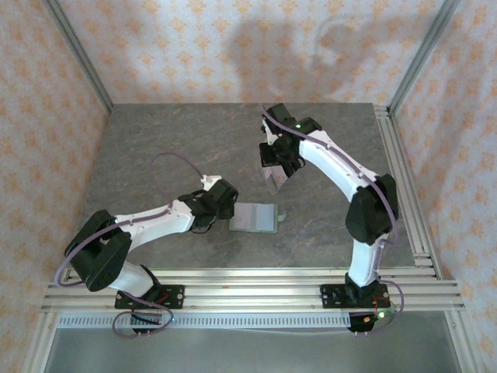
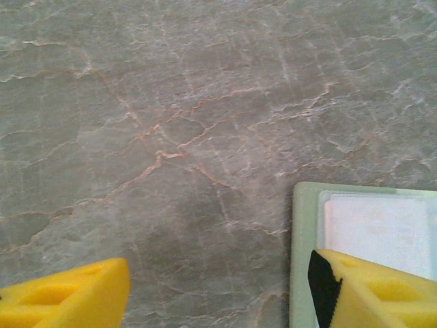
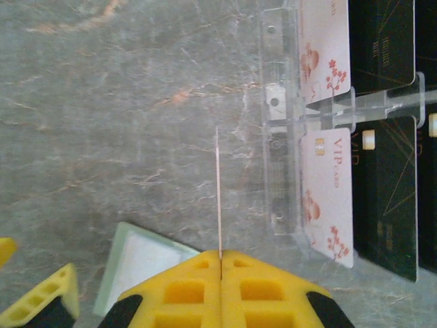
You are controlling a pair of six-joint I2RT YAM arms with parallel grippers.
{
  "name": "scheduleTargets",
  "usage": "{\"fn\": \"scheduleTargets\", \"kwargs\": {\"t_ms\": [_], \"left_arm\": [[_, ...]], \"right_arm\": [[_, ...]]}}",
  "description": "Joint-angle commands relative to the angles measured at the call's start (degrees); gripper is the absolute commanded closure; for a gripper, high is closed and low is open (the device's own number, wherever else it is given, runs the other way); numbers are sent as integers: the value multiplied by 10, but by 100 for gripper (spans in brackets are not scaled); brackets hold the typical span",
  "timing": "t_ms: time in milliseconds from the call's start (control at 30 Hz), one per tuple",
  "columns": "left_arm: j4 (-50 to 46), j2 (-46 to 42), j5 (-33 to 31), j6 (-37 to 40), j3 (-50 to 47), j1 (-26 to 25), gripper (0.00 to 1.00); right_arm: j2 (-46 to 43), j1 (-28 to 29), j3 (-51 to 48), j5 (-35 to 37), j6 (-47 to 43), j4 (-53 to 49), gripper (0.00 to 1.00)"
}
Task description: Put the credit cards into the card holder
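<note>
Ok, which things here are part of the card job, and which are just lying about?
Job: card holder; one card held edge-on in the shut right gripper; pink and black credit cards in the clear plastic rack.
Just there: the rack itself; marble table.

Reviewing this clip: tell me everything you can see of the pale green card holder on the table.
The small pale sage-green rectangular card holder looks soft and lies flat on the grey marbled tabletop, near its middle. Its upward face shows a green border around a whiter inner panel. One yellow finger of the open left pincer overlaps one edge; whether it actually touches is unclear. The right pincer, shut on a thin card seen edge-on, is apart from it.
</note>
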Motion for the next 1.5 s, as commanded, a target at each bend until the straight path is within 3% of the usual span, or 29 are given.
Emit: {"fn": "scheduleTargets", "kwargs": {"t_ms": [0, 533, 1133, 1467], "left_arm": [[-51, 7, -46, -8, -8, 4, 29], [-66, 68, -46, -33, -12, -18, 29], [-100, 75, -68, -81, 21, -91, 29], [-126, 38, -103, -81, 31, -97, 28]], "right_arm": [[-48, 12, -60, -31, 39, 40, 100], [-192, 37, -300, -69, 124, 175, 100], [-233, 37, -373, -66, 128, 196, 100], [-244, 37, -419, -92, 150, 264, 100]]}}
